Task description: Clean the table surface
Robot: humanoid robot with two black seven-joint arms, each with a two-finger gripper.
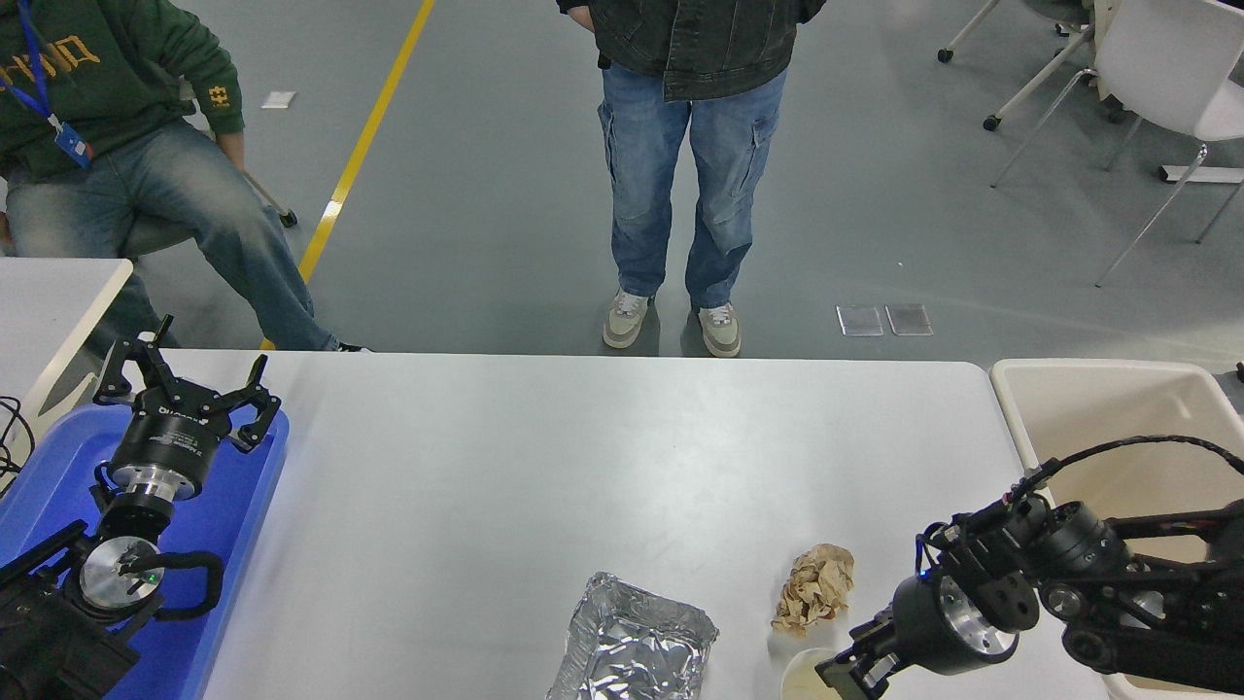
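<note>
- The table surface [544, 467] is a wide, smooth, light grey-white top with rounded far corners, lying flat and spanning most of the lower half of the head view.
- Its far and middle areas are bare.
- Near its front edge, right of centre, rest a crumpled foil tray [637, 642], a brown paper wad [814, 586] and a pale cup [805, 678].
</note>
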